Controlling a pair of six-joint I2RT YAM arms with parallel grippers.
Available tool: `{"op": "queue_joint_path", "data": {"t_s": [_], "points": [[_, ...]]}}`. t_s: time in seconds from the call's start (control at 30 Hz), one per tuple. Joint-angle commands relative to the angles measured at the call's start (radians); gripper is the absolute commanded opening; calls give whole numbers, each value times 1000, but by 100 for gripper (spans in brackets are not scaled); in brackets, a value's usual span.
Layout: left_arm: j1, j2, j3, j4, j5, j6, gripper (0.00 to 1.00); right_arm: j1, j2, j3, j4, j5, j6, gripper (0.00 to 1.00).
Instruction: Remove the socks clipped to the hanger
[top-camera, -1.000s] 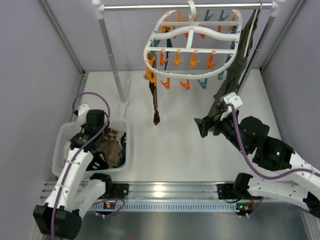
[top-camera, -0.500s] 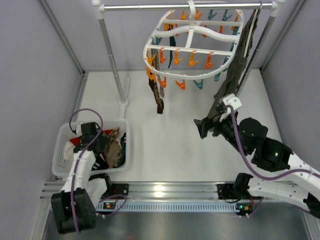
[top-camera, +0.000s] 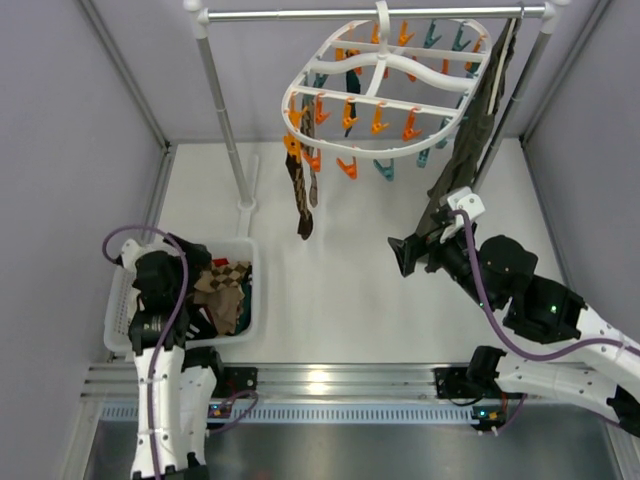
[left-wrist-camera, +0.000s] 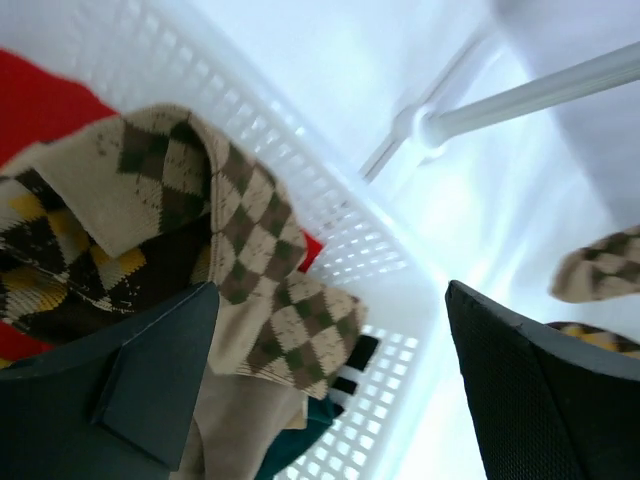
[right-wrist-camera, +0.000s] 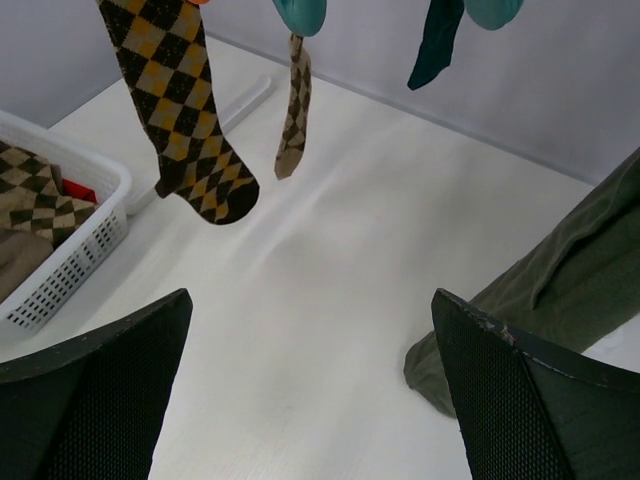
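Hanging from the rail (top-camera: 300, 14) above the far edge of the table (top-camera: 340, 290), the hanger (top-camera: 380, 100) sits tilted in the top view, its left side lower than its right. Three socks dangle from its left part. One is a dark argyle sock (right-wrist-camera: 185, 130) in brown and orange, and a slimmer tan argyle sock (right-wrist-camera: 292, 110) hangs just beyond it. A teal sock (right-wrist-camera: 437, 40) hangs further right, and only its lower end shows in the right wrist view. All three hang free, clear of the table.

An olive garment (top-camera: 470, 130) hangs at the right end of the rail. Its lower end reaches down to the table towards the right edge, just beside the right gripper (right-wrist-camera: 310, 310). That claw is spread wide with nothing between its fingers, and it faces the hanging socks from the right half of the table.

A white basket (top-camera: 255, 295) stands at the near left corner. The left gripper (left-wrist-camera: 330, 330) is over it, its claw also spread wide and holding nothing. More brown-and-tan argyle socks (left-wrist-camera: 250, 250) lie heaped inside the basket, on top of something red (left-wrist-camera: 40, 100). The upright rack pole (top-camera: 225, 120) stands beyond the basket near the left edge.
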Motion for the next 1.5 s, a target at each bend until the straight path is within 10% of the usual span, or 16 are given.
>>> {"op": "queue_joint_path", "data": {"t_s": [0.0,0.2,0.5,0.77,1.17,1.4,1.47], "points": [[6,-84,111,-87,-44,24,99,-11,-18,-2,64,-9,10,99],[6,-176,228,-79,63,33,99,-11,-24,-19,104,-15,10,99],[-35,71,165,638,680,-13,99,-11,-90,-47,181,-130,47,99],[-783,243,191,701,55,410,98,-11,-38,-34,190,-185,77,99],[-881,500,74,1084,-179,632,89,-11,-16,-27,210,-257,90,99],[-881,635,128,1153,-168,685,42,-11,31,21,245,-348,116,99],[-882,672,146,1157,-156,676,15,-11,51,58,260,-354,142,99]]}}
